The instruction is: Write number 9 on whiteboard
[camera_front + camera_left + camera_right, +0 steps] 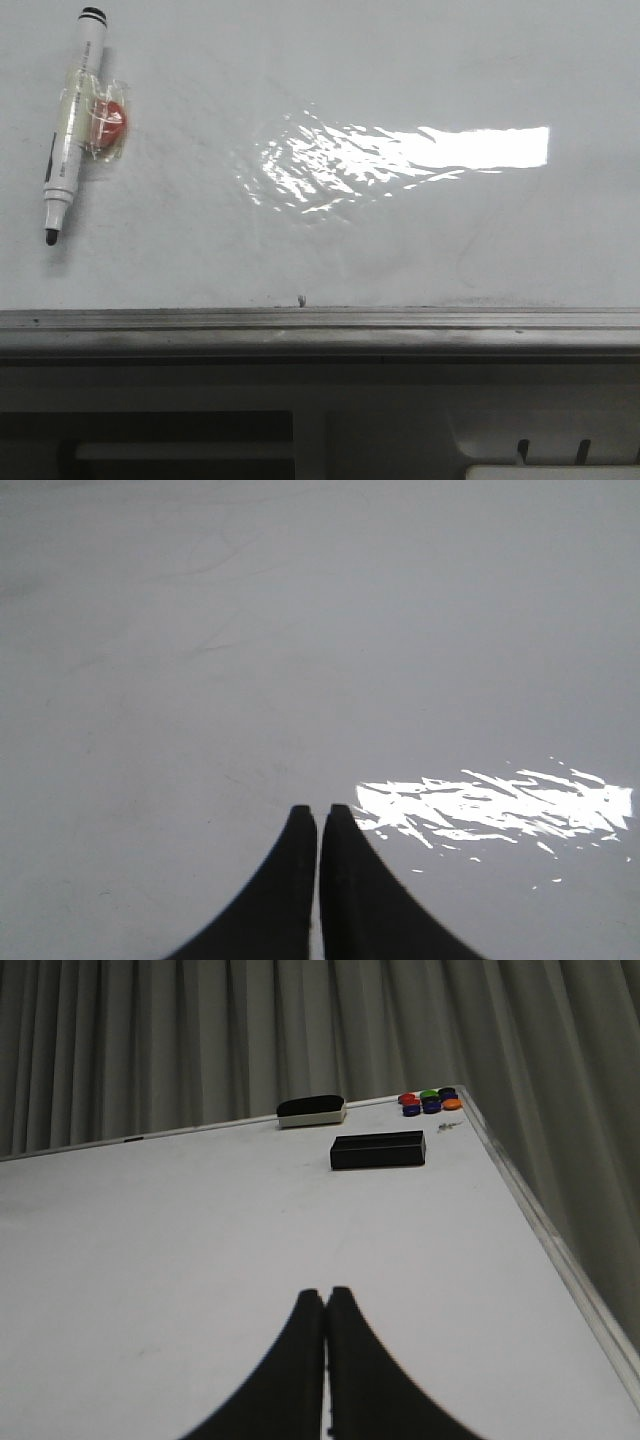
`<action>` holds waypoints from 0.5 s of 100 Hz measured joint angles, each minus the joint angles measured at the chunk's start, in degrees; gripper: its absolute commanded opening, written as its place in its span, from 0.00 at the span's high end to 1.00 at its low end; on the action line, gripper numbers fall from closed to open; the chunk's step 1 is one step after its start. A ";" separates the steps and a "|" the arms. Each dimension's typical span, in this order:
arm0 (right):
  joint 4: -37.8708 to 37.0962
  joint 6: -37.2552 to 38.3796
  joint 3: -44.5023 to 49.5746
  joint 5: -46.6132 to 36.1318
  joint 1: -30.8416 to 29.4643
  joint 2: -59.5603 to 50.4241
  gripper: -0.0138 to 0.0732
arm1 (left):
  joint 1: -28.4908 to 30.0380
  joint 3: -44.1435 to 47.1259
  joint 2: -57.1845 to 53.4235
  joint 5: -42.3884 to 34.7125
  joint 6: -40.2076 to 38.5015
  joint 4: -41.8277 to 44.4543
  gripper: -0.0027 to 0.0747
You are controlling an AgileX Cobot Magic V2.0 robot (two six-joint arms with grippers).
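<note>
The whiteboard (400, 250) fills the front view, glossy white with a bright glare patch and a grey metal rail (320, 330) along its near edge. No number 9 shows on it. A white marker pen (72, 125) with black cap end and black tip lies at the far left, with a red magnet taped to it. My left gripper (319, 812) is shut and empty over bare board (200, 680). My right gripper (326, 1295) is shut and empty over bare board (200, 1240). Neither gripper shows in the front view.
In the right wrist view a black box (378, 1150), a black-and-white eraser (312, 1111) and several coloured round magnets (430, 1102) sit at the board's far corner, before a grey curtain (300, 1030). A beige-grey plastic panel (380, 420) lies below the rail.
</note>
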 measured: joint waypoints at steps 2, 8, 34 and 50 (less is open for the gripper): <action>0.00 0.32 0.00 0.59 0.00 0.00 0.92 | 0.00 0.00 0.00 0.00 0.00 0.30 0.99; 0.00 2.42 0.00 5.28 0.00 0.00 0.92 | 0.00 0.00 0.00 0.64 0.00 0.30 0.99; 2.39 4.64 -2.84 24.65 0.00 2.41 0.92 | 0.00 -5.80 2.97 8.44 0.00 0.42 0.99; 2.77 4.73 -8.04 31.64 0.00 9.75 0.92 | 0.00 -11.66 8.70 10.98 0.00 2.26 0.99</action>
